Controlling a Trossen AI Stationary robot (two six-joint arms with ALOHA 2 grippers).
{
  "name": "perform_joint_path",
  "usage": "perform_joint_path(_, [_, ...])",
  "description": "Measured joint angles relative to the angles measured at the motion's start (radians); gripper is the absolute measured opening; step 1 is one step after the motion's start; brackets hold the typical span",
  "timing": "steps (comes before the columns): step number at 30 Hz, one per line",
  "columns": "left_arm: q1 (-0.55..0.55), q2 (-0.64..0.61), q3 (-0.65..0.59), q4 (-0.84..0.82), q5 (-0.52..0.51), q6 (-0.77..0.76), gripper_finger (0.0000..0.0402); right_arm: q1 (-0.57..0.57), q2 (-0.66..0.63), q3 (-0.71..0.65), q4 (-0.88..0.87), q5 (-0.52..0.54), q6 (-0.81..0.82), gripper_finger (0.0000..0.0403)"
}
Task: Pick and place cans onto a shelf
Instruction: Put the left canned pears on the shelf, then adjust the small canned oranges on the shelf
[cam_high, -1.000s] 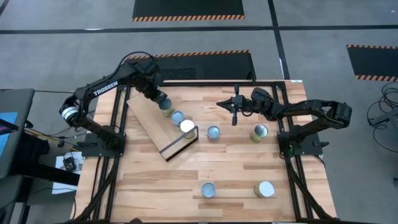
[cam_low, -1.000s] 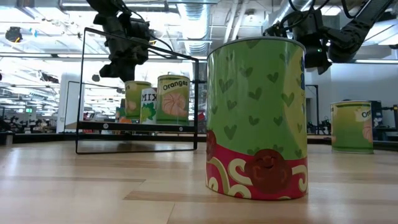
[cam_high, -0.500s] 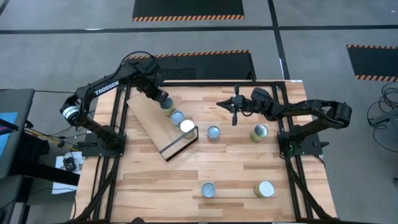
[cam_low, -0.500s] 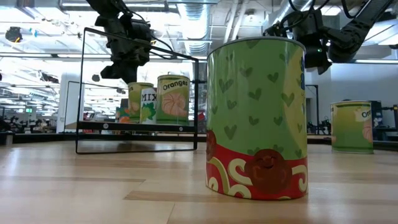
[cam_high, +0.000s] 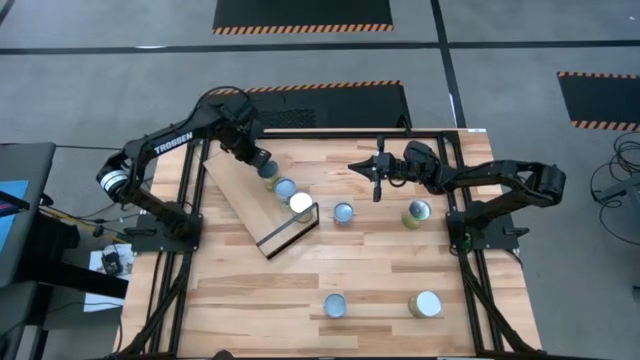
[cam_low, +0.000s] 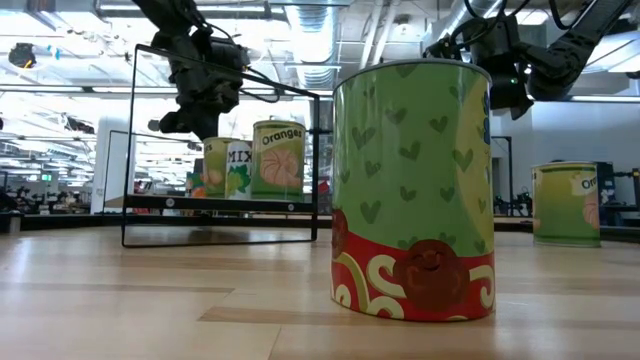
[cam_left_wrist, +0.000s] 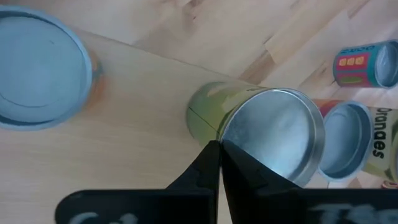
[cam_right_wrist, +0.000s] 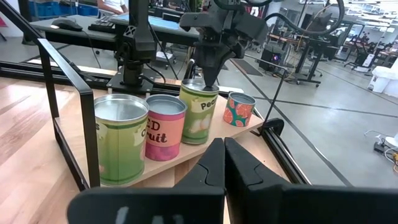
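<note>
The shelf (cam_high: 232, 185) is a pale plywood panel with a dark open frame (cam_high: 290, 236) at one end, lying slantwise at the table's far left. My left gripper (cam_left_wrist: 219, 148) stands over its far part, shut on a green can (cam_left_wrist: 261, 134) with a silver top. Two more cans (cam_high: 285, 188) (cam_high: 300, 203) stand on the panel toward the frame, and a small red one (cam_right_wrist: 239, 107) beyond the held can. My right gripper (cam_high: 352, 165) hangs shut and level above the table's far middle, holding nothing. My left gripper pinches the green can's top rim (cam_left_wrist: 225, 127) between its two fingers, at one spot on the can's edge. The fingers (cam_right_wrist: 210, 74) come from above, slanting down. The can (cam_right_wrist: 200, 115) stays upright below them. I cannot tell whether its bottom touches the panel.
Several loose cans stand on the slatted table: two at the middle right (cam_high: 343, 211) (cam_high: 418, 212) and two near the front edge (cam_high: 335, 305) (cam_high: 427, 304). The low view has one can (cam_low: 412, 190) close up. Bare wood lies between shelf and front cans.
My left gripper has sunk a little with the green can toward the shelf's panel, staying shut on it. The can has kept upright.
</note>
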Motion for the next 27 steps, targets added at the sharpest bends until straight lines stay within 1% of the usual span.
perform_joint_path(7, [0.0,0.0,-0.001,0.024,0.012,-0.02,0.0007,0.0,0.0,0.0,0.0,0.0,0.0,0.0012])
perform_joint_path(15, [0.0,-0.001,0.002,0.026,0.012,-0.021,0.0047,0.0,0.0,0.0,0.0,0.0,0.0,0.0012])
perform_joint_path(18, [0.0,-0.001,0.038,-0.005,0.012,0.0,0.0063,0.0,0.0,0.0,0.0,0.0,0.0,0.0012])
perform_joint_path(21, [0.0,-0.001,0.103,-0.032,0.009,0.052,0.0074,0.0,0.0,0.0,0.0,0.0,0.0,0.0012])
perform_joint_path(24, [-0.001,-0.003,0.16,-0.052,-0.036,0.122,0.0077,0.0,0.0,0.0,0.0,0.0,0.0,0.0012])
perform_joint_path(27, [0.006,-0.003,0.161,-0.094,-0.148,0.179,0.0061,0.0,0.0,0.0,-0.001,0.0,0.0,0.0012])
